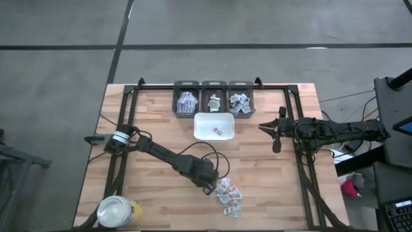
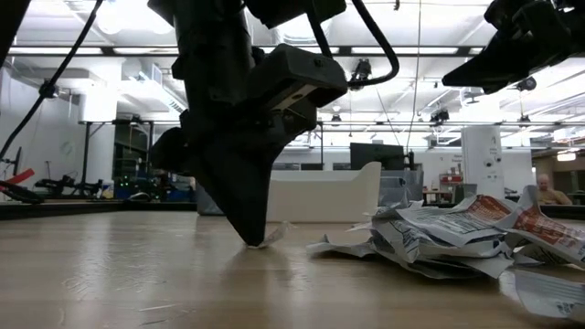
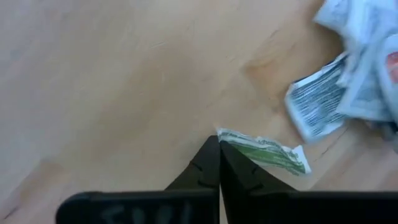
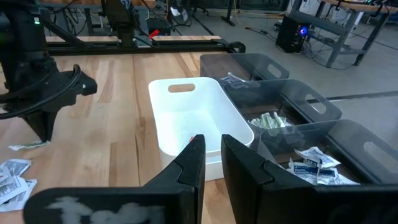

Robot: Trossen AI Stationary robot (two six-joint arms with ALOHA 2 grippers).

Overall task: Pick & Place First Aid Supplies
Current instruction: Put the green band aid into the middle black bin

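Left pincer (image 3: 219, 146) closed on green-printed packet (image 3: 264, 150) at surface (image 1: 161, 109). Right pincer (image 1: 265, 127) waiting, slightly parted, empty. Few packets in tray (image 1: 201, 132); pile (image 1: 230, 195) left.

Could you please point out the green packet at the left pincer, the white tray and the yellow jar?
green packet (image 3: 267, 151), left wrist view, on its green-printed middle.
white tray (image 4: 186, 88), right wrist view, on its far wall by the handle slot.
yellow jar (image 1: 116, 210), high view, on its white lid.

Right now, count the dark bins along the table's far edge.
3, in one row behind the white tray: left bin, middle bin, right bin. Each holds packets; none seems hidden.
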